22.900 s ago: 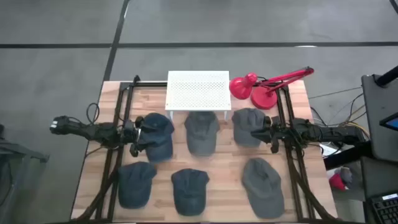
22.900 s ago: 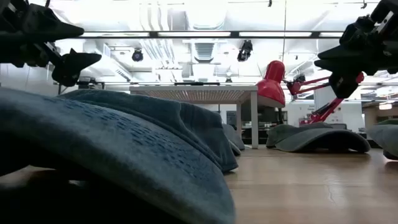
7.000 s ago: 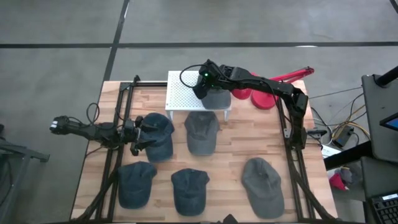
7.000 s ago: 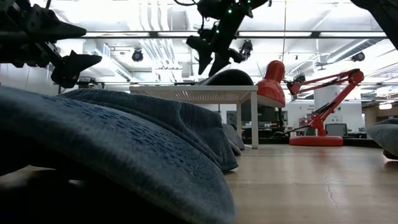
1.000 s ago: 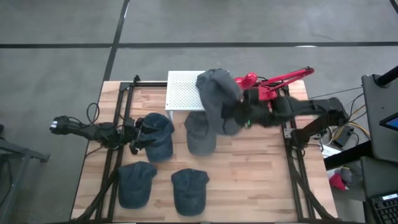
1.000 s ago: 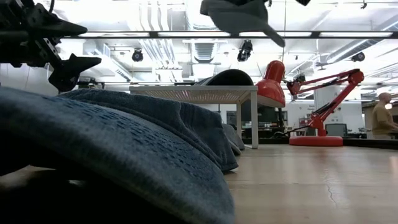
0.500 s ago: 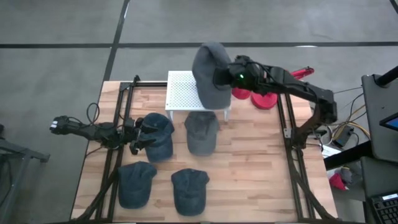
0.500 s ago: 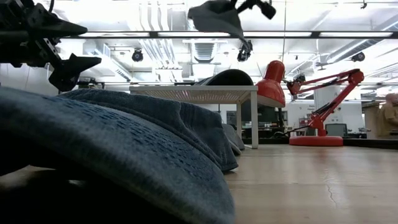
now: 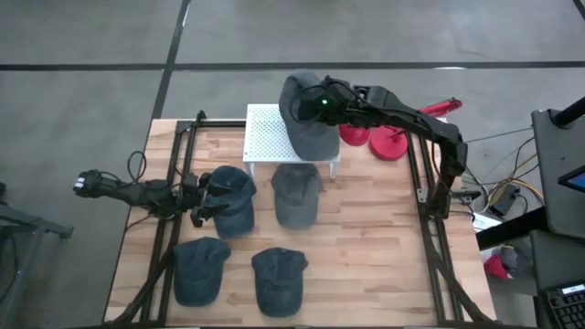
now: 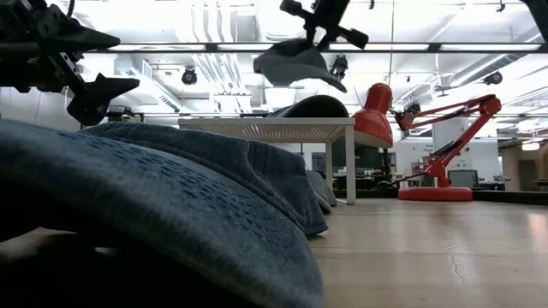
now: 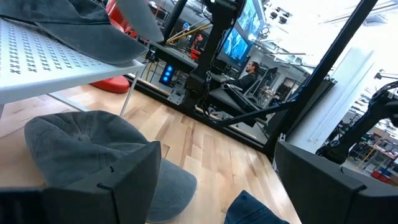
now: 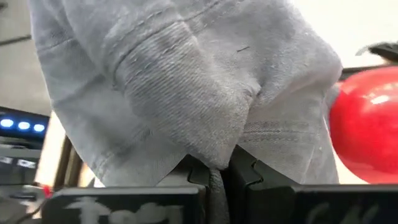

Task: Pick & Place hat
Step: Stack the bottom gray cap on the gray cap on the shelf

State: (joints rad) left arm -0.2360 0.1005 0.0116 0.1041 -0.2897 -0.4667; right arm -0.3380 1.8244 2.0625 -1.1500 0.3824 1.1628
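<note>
My right gripper (image 9: 322,102) hovers over the white perforated shelf (image 9: 274,137) at the table's far side, shut on a grey hat (image 9: 303,123). In the low view this hat (image 10: 300,62) hangs above the shelf (image 10: 265,128), over the dome of another hat (image 10: 317,107) that sits on the shelf top. My left gripper (image 9: 203,196) waits open at the table's left, beside a dark blue hat (image 9: 230,199). In the left wrist view its fingers stand apart, with a grey hat (image 11: 81,149) on the table ahead. My right gripper pinches a gathered fold of the grey hat's cloth (image 12: 217,155) between its two fingers (image 12: 193,177). It comes from above, slanting in from the table's right. The hat hangs below the fingers, lifted clear of the shelf and of the hat under it.
A grey hat (image 9: 297,194) lies at the table's middle and two blue hats (image 9: 199,270) (image 9: 277,279) near the near edge. A red desk lamp (image 9: 388,137) stands right of the shelf. Bare wood (image 9: 384,247) spreads over the table's right half.
My right gripper has carried the grey hat from above the table's right middle toward the far edge and left, over the shelf, then lowered it a little. The hat has swung and turned as it went. My right gripper has shut on it.
</note>
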